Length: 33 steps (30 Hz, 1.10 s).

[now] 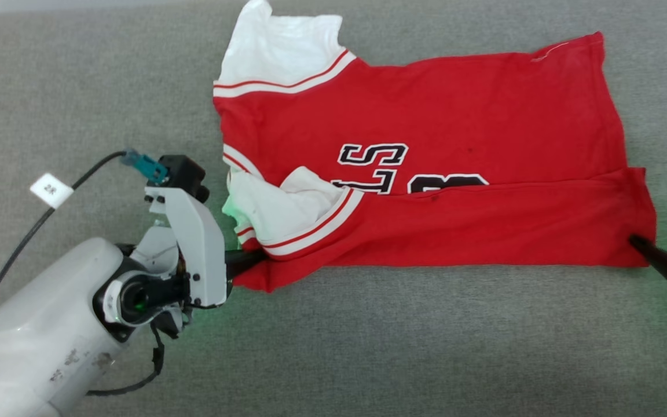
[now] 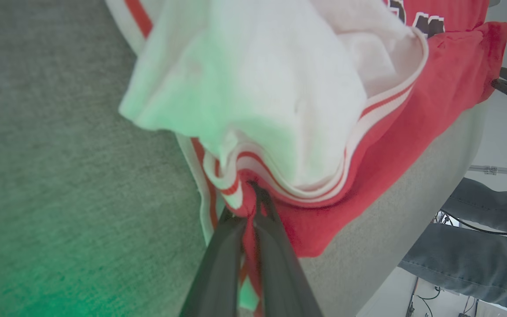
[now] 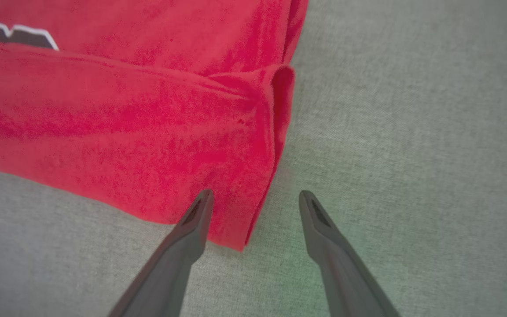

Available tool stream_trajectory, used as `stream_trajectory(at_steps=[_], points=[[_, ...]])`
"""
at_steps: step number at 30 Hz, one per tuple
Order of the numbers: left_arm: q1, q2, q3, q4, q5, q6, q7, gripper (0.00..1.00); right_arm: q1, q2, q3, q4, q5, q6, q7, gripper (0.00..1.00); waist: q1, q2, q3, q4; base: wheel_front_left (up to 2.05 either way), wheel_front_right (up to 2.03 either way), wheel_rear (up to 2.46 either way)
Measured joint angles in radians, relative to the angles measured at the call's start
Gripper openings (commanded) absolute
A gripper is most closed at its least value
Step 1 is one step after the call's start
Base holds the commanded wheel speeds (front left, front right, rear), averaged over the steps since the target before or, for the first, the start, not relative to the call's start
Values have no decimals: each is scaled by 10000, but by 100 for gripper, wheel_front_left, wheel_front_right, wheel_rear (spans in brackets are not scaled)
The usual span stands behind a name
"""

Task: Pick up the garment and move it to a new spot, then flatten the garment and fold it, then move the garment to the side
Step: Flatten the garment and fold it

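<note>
Half the lettering point(image 1: 448, 182) hides under the garment's point(image 1: 426, 104) fold.

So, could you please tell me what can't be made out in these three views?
- Head view: the red shirt has its near flap folded over part of the black lettering, so it cannot be read.
- Head view: the right edge cuts off the right gripper behind its open fingers.
- Left wrist view: cloth buries the left gripper's tips, shut on the shirt.

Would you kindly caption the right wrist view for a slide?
Open right gripper poised at a corner of the folded red garment on grey fabric.
</note>
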Motion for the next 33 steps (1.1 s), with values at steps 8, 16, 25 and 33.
stream_trajectory(at_steps=[8, 16, 25, 33], points=[[-240, -115, -6, -217, 199, -107, -65, 0, -766, -127, 537, 677, 92, 0, 1151, 100, 0, 0, 362, 239, 0, 0, 0], [-312, -314, 75, -217, 274, -265, -376, 0, -1303, -27, 949, 1187, 426, -10, 1041, 0, 0, 0, 587, 513, 0, 0, 0], [384, 217, 236, -767, 293, -336, -1032, 0, -736, -357, 999, 874, 886, -4, 476, 0, 0, 0, 182, 592, 0, 0, 0], [1779, 1622, 472, -2888, 226, 288, -1710, 0, 866, -1035, 380, -244, 1210, -2, 431, 0, 0, 0, -95, 651, 0, 0, 0]])
